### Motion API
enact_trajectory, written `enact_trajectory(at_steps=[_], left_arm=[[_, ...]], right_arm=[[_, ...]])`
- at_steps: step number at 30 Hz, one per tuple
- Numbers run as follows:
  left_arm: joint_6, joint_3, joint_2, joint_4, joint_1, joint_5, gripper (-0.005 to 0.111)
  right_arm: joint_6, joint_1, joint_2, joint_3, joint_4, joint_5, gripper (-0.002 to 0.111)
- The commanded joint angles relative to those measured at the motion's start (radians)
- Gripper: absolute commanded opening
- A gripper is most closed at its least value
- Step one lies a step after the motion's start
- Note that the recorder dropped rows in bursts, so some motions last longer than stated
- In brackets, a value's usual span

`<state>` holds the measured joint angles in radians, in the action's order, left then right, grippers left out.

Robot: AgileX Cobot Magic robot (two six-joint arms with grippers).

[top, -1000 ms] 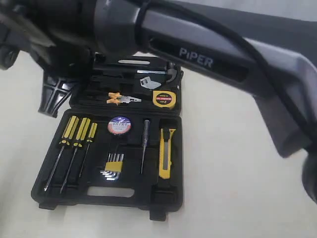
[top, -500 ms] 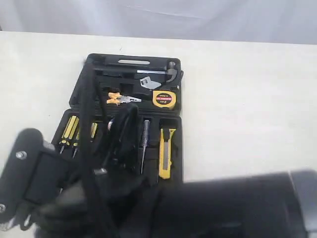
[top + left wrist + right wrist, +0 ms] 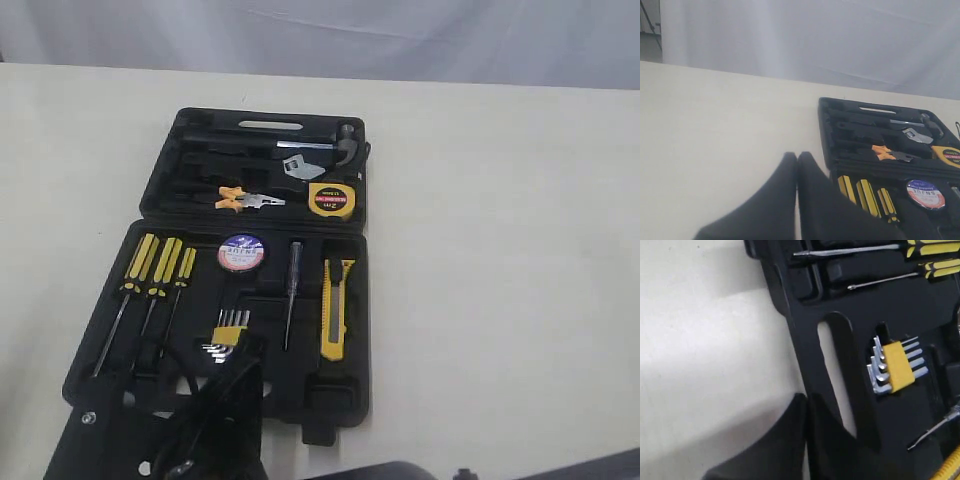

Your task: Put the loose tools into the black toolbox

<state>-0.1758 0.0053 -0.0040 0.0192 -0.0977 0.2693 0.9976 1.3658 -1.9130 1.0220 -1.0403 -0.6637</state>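
Hanging closed, the right pincer (image 3: 806,398) overlaps the black toolbox (image 3: 795,325) at its rim.

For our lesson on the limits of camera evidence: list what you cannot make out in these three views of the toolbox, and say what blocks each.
- Exterior view: the black toolbox, its lower-left corner hidden behind a dark arm part.
- Left wrist view: the yellow tape measure, cut off by the picture's edge.
- Right wrist view: the utility knife, only a yellow sliver at the corner.
- Exterior view: the tape roll, label lettering too small to read.
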Motion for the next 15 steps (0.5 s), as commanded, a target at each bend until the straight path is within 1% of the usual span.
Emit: enact_trajectory(at_steps=[1,2,3,4,5,15], left_arm=[[0.0,-0.005,0.004,0.004,-0.006,0.0,0.0],[0.0,-0.005,0.004,0.004,-0.006,0.0,0.0],[0.0,-0.005,0.004,0.004,-0.006,0.0,0.0],[0.0,-0.005,0.004,0.004,-0.006,0.0,0.0],[0.0,-0.005,0.004,0.004,-0.006,0.0,0.0],[0.0,-0.005,0.004,0.004,-0.006,0.0,0.0]], right_arm=[[0.008,0.002,-0.003,0.001,-0.053,0.02,0.025],[0.008,0.002,-0.003,0.001,-0.061,0.022,0.043],[0.008,0.002,-0.003,0.001,-0.062,0.022,0.05],[0.008,0.002,-0.003,0.001,-0.065,0.022,0.055],[0.008,0.002,-0.003,0.001,-0.065,0.02,0.057],[0.01,0.002,-0.04,0.001,-0.173,-0.025,0.057]])
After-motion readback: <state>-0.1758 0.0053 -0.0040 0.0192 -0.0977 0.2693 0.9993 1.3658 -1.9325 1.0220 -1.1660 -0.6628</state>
